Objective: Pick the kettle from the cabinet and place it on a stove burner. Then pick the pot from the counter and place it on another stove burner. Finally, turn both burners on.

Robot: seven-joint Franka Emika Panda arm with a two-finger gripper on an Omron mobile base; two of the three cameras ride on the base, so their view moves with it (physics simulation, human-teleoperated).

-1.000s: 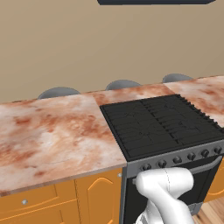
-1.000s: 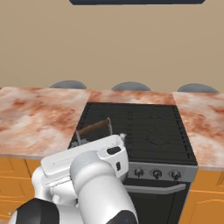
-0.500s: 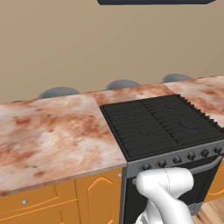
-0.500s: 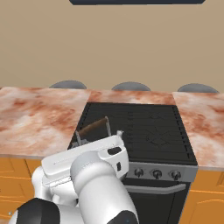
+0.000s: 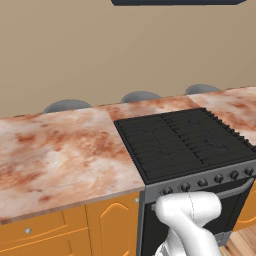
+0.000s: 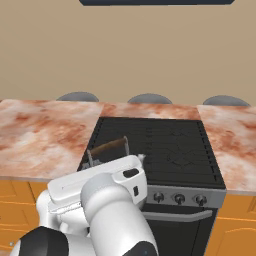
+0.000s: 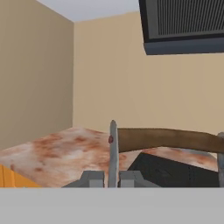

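Observation:
My gripper (image 7: 112, 177) is shut on the kettle's handle. The handle's thin metal post (image 7: 113, 151) stands between the fingers, and its brown grip (image 7: 168, 139) runs off to the right. In the right base view the kettle handle (image 6: 109, 147) pokes up behind my white arm, over the front left of the stove (image 6: 157, 147); the kettle's body is hidden by the arm. The black grates of the stove burners (image 5: 182, 139) lie between two stretches of marbled counter (image 5: 60, 155). The pot and the cabinet are out of view.
A steel knob strip (image 6: 179, 198) runs along the stove's front. A dark range hood (image 7: 183, 24) hangs above. Grey rounded seat tops (image 5: 66, 105) show behind the counter's far edge. Orange base units (image 5: 75, 227) sit below the counter.

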